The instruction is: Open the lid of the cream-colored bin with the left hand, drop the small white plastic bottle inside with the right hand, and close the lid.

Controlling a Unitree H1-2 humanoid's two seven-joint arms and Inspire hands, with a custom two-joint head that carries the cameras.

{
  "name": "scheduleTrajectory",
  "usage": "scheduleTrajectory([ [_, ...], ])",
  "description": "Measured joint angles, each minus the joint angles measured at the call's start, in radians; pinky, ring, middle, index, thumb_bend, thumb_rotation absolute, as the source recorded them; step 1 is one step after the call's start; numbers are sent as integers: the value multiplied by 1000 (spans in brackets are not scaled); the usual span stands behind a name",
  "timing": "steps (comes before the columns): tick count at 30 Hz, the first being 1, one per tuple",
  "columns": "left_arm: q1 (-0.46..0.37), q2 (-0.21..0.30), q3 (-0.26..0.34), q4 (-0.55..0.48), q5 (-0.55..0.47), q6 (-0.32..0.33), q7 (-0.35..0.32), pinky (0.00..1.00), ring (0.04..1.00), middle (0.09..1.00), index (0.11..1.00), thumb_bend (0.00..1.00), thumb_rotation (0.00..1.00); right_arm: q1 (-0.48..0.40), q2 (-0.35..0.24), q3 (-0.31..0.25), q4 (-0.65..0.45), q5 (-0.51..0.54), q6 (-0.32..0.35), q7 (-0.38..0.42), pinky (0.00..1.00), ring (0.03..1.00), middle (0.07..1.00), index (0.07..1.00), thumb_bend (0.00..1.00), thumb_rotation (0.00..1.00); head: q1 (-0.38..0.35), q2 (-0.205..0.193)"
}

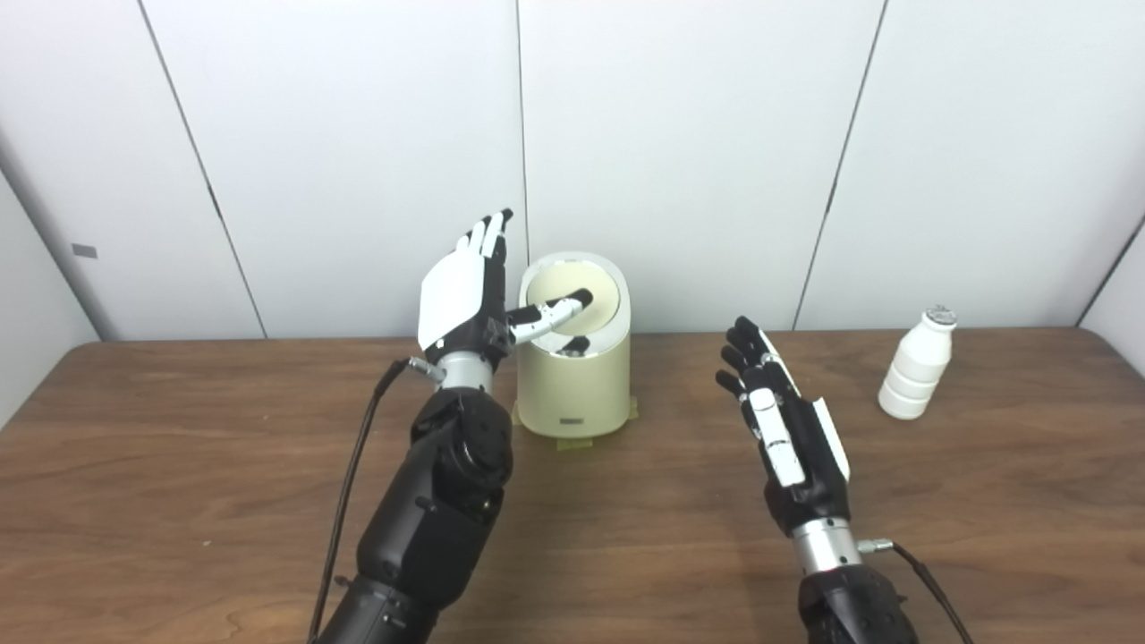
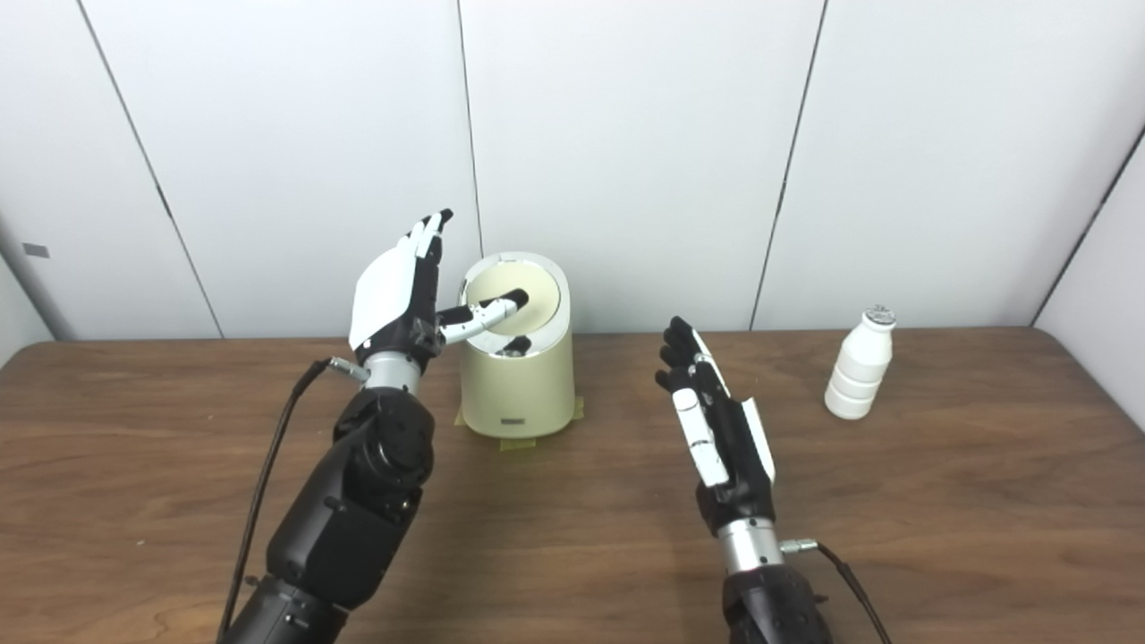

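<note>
The cream-colored bin [image 1: 575,385] stands at the back middle of the wooden table, its round lid [image 1: 599,295] sloping toward me. My left hand [image 1: 470,291] is raised just left of the bin, open, fingers pointing up and the thumb lying across the lid. The small white plastic bottle [image 1: 916,364] stands upright at the back right of the table. My right hand [image 1: 783,420] is open and empty over the table, between the bin and the bottle and nearer to me, fingers pointing away.
The wooden table [image 1: 179,465] runs to white wall panels behind. Yellow tape shows under the bin's base [image 1: 564,441]. A black cable [image 1: 349,483] hangs from my left wrist.
</note>
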Motion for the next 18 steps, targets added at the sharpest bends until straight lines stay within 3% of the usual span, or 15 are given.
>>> scheduleTrajectory([
  [11, -2, 0, -1, 19, 2, 1, 1, 1000, 1000, 1000, 1000, 792, 382, 0, 4, 0, -11, 0, 0, -3, 893, 933, 938, 928, 197, 801, -3, 2],
  [18, -5, 13, -31, 35, 42, 14, 1, 1000, 1000, 1000, 1000, 958, 226, 2, 7, 0, -26, -3, 0, -6, 898, 936, 941, 932, 193, 782, -3, 3],
])
